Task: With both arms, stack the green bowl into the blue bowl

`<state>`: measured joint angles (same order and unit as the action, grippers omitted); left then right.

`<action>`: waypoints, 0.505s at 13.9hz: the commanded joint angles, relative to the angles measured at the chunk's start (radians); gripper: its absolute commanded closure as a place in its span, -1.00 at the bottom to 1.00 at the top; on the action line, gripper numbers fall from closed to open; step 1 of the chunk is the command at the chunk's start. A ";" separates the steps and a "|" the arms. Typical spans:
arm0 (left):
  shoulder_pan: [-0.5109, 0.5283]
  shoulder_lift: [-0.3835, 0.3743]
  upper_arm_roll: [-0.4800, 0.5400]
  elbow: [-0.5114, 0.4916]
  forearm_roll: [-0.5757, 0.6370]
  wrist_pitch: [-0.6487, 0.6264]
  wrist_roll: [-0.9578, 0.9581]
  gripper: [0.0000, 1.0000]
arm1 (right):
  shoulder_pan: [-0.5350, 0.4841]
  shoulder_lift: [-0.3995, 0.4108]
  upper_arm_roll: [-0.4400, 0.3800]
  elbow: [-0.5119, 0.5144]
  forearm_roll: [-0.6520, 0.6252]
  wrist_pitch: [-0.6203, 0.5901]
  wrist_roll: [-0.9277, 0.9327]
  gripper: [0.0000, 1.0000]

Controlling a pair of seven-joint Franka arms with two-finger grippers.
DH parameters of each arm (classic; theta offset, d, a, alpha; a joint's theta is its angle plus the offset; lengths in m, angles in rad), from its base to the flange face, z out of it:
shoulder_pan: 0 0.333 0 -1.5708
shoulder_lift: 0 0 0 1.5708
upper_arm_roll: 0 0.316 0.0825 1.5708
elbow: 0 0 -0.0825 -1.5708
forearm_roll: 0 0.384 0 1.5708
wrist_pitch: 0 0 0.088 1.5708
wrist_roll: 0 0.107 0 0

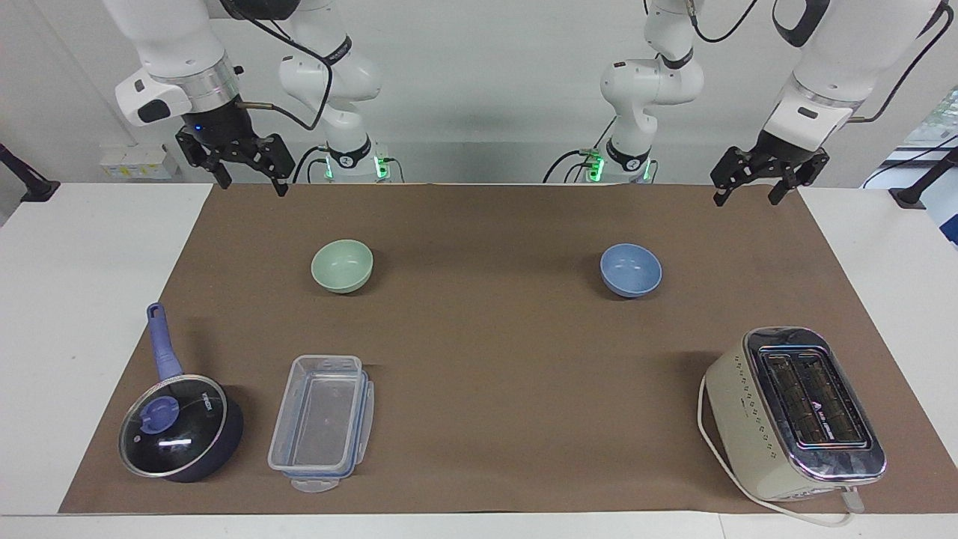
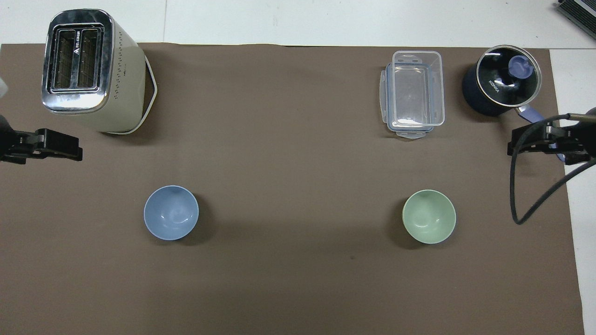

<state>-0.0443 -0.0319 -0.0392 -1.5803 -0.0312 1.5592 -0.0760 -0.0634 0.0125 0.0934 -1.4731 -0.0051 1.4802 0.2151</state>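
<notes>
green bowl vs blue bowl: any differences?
Colour: the green bowl is pale mint, the blue bowl periwinkle.
Place: the green bowl sits toward the right arm's end of the table, the blue bowl toward the left arm's end.
Neighbours: the clear box lies farther from the robots than the green bowl; the toaster lies farther out than the blue bowl.
Shared: same size and round shape, both upright, empty, untouched, about equally near the robots.
</notes>
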 commanded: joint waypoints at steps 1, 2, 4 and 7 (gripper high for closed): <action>0.026 -0.049 -0.005 -0.076 -0.019 0.051 0.033 -1.00 | -0.007 -0.008 0.003 -0.006 0.008 0.006 0.017 -1.00; 0.033 -0.058 -0.005 -0.096 -0.021 0.070 0.044 -1.00 | -0.007 -0.008 0.003 -0.006 0.008 0.006 0.014 -1.00; 0.034 -0.068 -0.005 -0.127 -0.029 0.090 0.061 -1.00 | -0.007 -0.008 0.003 -0.006 0.008 0.006 0.010 -1.00; 0.037 -0.068 -0.005 -0.153 -0.030 0.117 0.085 -1.00 | -0.007 -0.008 0.002 -0.006 0.014 0.006 0.009 -1.00</action>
<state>-0.0297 -0.0652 -0.0365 -1.6773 -0.0411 1.6369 -0.0283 -0.0634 0.0125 0.0934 -1.4730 -0.0051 1.4802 0.2151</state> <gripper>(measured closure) 0.000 0.000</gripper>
